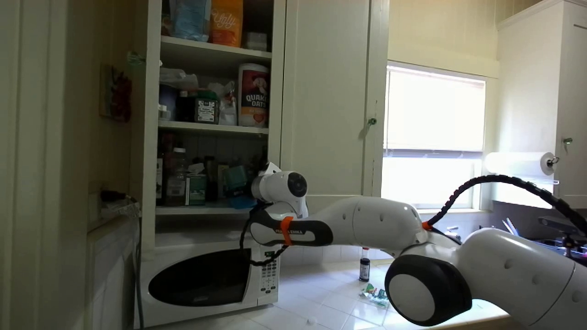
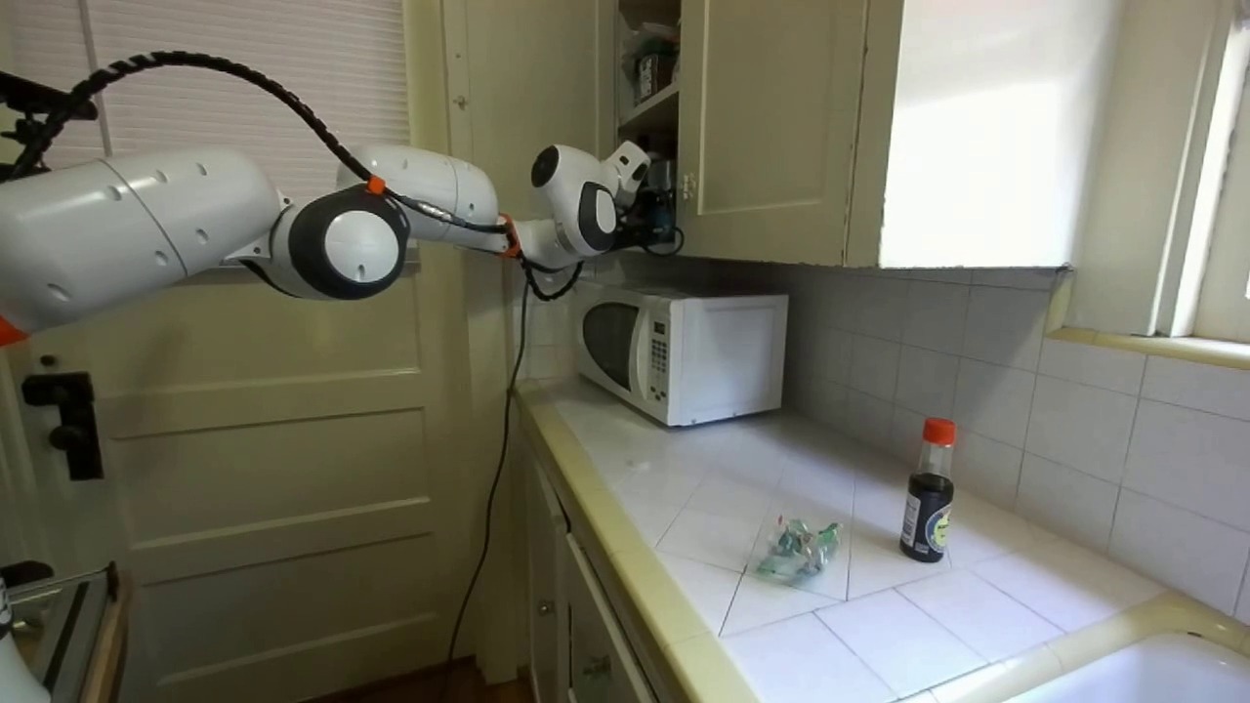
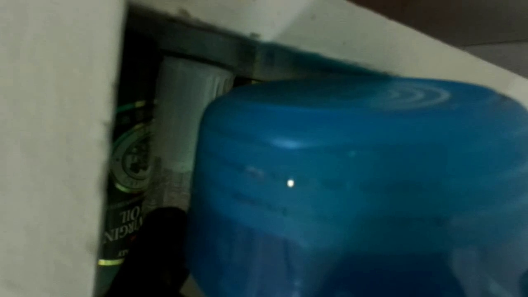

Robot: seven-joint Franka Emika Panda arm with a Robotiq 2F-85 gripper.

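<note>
Blue tub (image 3: 350, 177) is at the front edge of the lower cupboard shelf (image 1: 192, 211). The gripper (image 1: 247, 189) faces it from outside, likely because bottles (image 1: 175, 181) and a post (image 3: 53, 148) hem it in; one finger (image 3: 148, 251) lies alongside, but whether it pinches, I cannot tell. Open room lies outward.

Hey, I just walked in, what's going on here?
A robot arm reaches into an open cupboard above a microwave. Its gripper is at a blue container by the lowest shelf, with one black finger close to the container's side; whether it has a firm hold, I can't tell. A red-capped bottle stands on the counter.
</note>
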